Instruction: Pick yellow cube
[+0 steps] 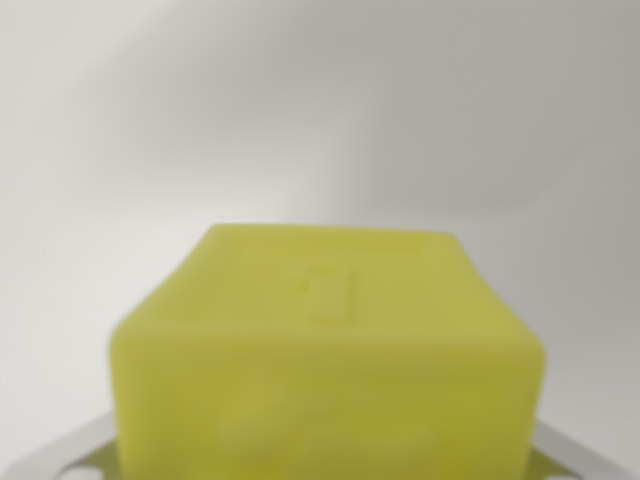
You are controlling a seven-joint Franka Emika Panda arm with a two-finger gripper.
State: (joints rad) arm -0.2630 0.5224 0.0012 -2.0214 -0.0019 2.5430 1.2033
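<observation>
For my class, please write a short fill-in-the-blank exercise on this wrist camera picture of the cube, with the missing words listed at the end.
1. The cube in the picture is ____ in colour.
2. The cube fills the ____ half of the wrist view.
3. The surface behind the cube is plain and ____.
4. At the two bottom corners, beside the cube, grey ____ parts show.

Missing words: yellow; lower; white; metal
</observation>
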